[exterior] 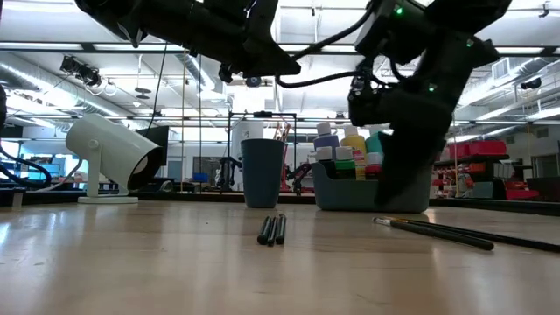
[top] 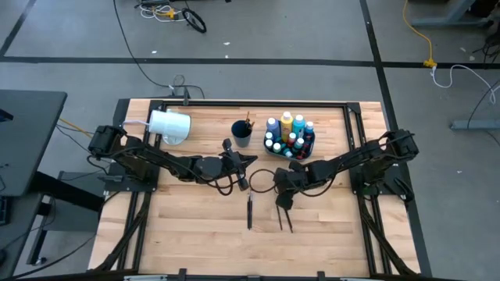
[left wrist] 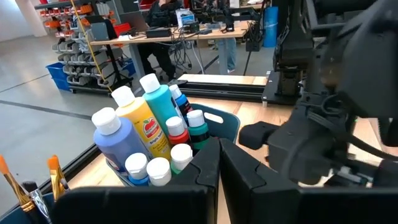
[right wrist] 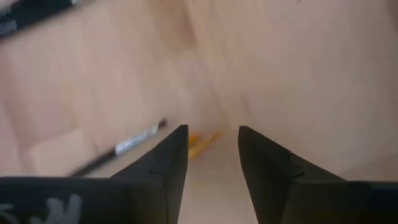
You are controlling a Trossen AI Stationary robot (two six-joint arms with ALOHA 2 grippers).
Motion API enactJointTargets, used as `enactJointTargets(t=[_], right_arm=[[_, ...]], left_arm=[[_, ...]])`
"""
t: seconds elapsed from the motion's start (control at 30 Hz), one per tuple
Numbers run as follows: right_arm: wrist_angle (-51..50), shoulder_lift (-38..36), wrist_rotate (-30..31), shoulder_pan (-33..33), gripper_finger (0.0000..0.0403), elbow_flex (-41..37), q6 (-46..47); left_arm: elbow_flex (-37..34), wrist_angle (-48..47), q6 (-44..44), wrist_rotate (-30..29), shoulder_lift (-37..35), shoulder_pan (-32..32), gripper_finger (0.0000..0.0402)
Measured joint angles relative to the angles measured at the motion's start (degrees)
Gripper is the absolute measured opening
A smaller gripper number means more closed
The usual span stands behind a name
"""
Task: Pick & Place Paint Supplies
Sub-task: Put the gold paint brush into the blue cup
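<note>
So the wooden table (top: pixel 195 226) is the biggest thing here, and both my arms reach in over its middle. My left arm stretches across from the left side, my right arm from the right, and their ends nearly meet near the centre. Toward the back left there's a big white cylinder (top: pixel 169 126) lying tilted on its stand. Back of centre sits the teal caddy (top: pixel 290 151) stuffed with paint bottles (top: pixel 287 123), white caps, blue, yellow, teal and red, a few taller ones standing at the back. Just beside it on the left is a dark cup (top: pixel 241 134) with orange-bristled brushes (top: pixel 248 119) poking out the top. My left gripper (top: pixel 244 160) hangs above the table just in front of that cup, fingers pressed together with nothing between them, pointing toward the caddy. My right gripper (top: pixel 282 200) is down low over the wood in front of the caddy, fingers spread apart and gripping nothing, with bare wood and a bit of orange showing in the gap from its wrist view. Right by it lie 3 thin dark paintbrushes (top: pixel 285 217) on the table, slightly splayed. Another dark brush bundle (top: pixel 249 211) lies a little to their left, pointing front to back, apart from both grippers.
</note>
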Motion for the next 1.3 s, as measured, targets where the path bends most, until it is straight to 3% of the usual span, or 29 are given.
enactJointTargets(t=[0.53,0.93,1.1,1.3], right_arm=[[-0.1,3.8,1.5,-0.9,0.01,0.2,-0.8],[1.2,4.0,0.3,-0.9,0.0008,0.1,-1.0],[1.9,3.7,-0.7,-1.0,0.0005,0.2,-2.4],[-5.0,0.7,-2.2,-0.7,0.0002,4.1,-4.2]], left_arm=[[0.1,-0.1,0.0,0.0,0.0,0.0,0.0017],[0.1,-0.1,0.0,0.0,0.0,0.0,0.0017],[0.1,-0.1,0.0,0.0,0.0,0.0,0.0017],[0.0,-0.1,0.0,0.0,0.0,0.0,0.0017]])
